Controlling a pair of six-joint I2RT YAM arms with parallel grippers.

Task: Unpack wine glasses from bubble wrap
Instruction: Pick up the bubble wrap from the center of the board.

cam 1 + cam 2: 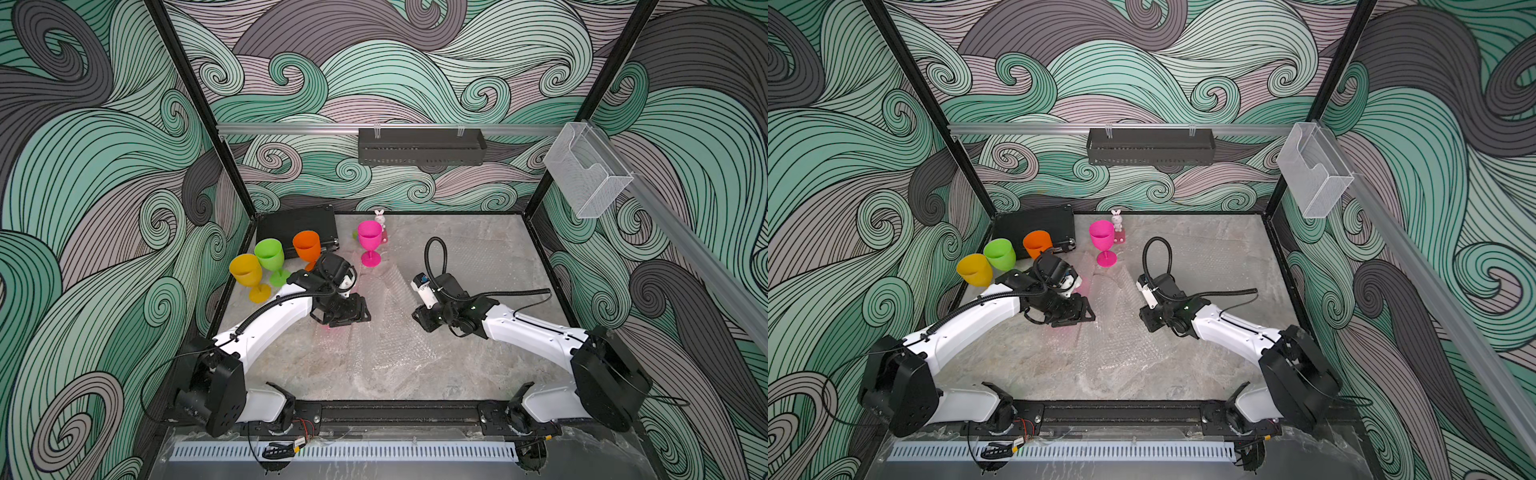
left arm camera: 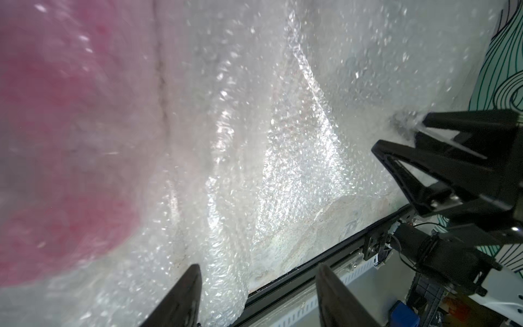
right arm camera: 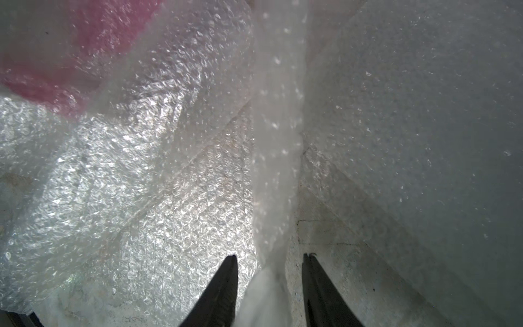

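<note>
Four wine glasses stand unwrapped at the back left: yellow [image 1: 247, 270], lime green [image 1: 270, 253], orange [image 1: 306, 245] and hot pink [image 1: 369, 235]. Crinkled bubble wrap [image 1: 390, 328] covers the table's middle. Another pink wine glass [image 2: 56, 127] lies inside it, blurred through the plastic, and shows as a pink glow [image 1: 332, 328] under my left gripper [image 1: 353, 322]. That gripper [image 2: 259, 269] is open beside the pink bulge, with nothing between its fingers. My right gripper [image 3: 270, 256] faces it across the wrap, jaws apart. A raised fold of wrap [image 3: 277, 170] runs between its fingers, with a gap on one side.
A black case [image 1: 299, 226] lies at the back left behind the glasses. A small white rabbit figurine [image 1: 379, 216] stands behind the pink glass. The table's black front rail [image 2: 339, 235] runs close to the wrap's edge. A black basket [image 1: 422, 145] hangs on the back wall.
</note>
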